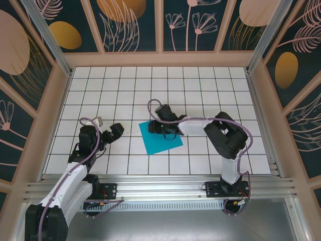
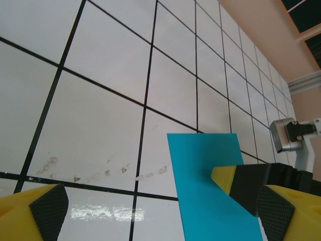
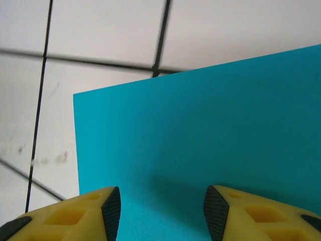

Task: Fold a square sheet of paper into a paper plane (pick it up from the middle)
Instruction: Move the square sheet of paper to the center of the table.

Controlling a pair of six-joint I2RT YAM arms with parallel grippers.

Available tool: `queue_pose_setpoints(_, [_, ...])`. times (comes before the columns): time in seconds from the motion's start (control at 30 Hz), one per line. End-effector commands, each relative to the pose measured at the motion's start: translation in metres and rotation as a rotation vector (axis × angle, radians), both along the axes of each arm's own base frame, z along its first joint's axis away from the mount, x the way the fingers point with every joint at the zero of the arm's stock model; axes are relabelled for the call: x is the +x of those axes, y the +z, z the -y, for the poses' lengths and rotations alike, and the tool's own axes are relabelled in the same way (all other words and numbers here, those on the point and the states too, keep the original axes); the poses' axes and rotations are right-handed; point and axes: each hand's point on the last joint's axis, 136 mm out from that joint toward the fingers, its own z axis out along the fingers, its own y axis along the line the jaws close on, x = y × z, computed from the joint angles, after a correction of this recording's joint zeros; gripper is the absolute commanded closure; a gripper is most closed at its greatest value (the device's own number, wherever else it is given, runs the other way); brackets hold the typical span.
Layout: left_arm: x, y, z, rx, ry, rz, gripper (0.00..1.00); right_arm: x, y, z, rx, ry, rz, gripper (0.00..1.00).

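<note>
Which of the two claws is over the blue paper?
The right claw, open over the sheet; the left claw hangs off to its side, over bare white tiles.

Square sheet of paper (image 1: 159,142) on table (image 1: 200,90), under right tool (image 3: 163,207)

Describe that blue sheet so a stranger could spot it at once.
Look at the white tiled table, near its middle, under the open jaws of the right arm. There lies the square sheet of paper, flat and turned askew to the grid. It is the one teal-blue thing on the white tiles.
</note>
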Motion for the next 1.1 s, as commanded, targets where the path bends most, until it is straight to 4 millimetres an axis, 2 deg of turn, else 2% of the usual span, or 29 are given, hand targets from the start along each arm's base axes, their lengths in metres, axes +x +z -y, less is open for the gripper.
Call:
queue_pose_setpoints(0.0, [0.004, 0.015, 0.003, -0.030, -0.003, 0.082, 0.01, 0.007, -0.045, 0.072, -0.146, -0.364, -0.089, 0.47])
queue_pose_setpoints(0.07, [0.007, 0.021, 0.002, -0.043, 0.009, 0.098, 0.01, 0.004, -0.040, 0.074, -0.082, -0.465, -0.103, 0.47])
queue_pose_setpoints(0.17, [0.009, 0.027, 0.005, -0.049, -0.002, 0.096, 0.02, 0.007, -0.022, 0.060, -0.010, -0.468, -0.085, 0.47])
queue_pose_setpoints(0.43, [0.013, 0.036, 0.013, -0.034, -0.065, 0.115, 0.02, 0.020, 0.059, 0.045, -0.049, -0.265, 0.107, 0.36])
queue_pose_setpoints(0.53, [0.016, 0.040, 0.008, -0.017, -0.030, 0.142, 0.02, 0.019, 0.082, 0.049, -0.008, -0.248, 0.173, 0.34])
queue_pose_setpoints(0.63, [0.022, 0.039, -0.002, -0.009, 0.034, 0.151, 0.02, 0.020, 0.085, 0.067, -0.067, -0.307, 0.172, 0.32])
queue_pose_setpoints(0.73, [0.029, 0.037, -0.002, -0.028, 0.047, 0.150, 0.02, 0.019, 0.077, 0.072, -0.094, -0.281, 0.141, 0.31])
queue_pose_setpoints(0.87, [0.036, 0.032, 0.009, -0.088, 0.015, 0.113, 0.01, 0.014, 0.058, 0.074, -0.145, -0.251, 0.082, 0.30])
queue_pose_setpoints(1.07, [0.042, 0.021, 0.017, -0.109, -0.007, 0.040, 0.01, 0.015, 0.036, 0.065, -0.152, -0.189, 0.015, 0.31])
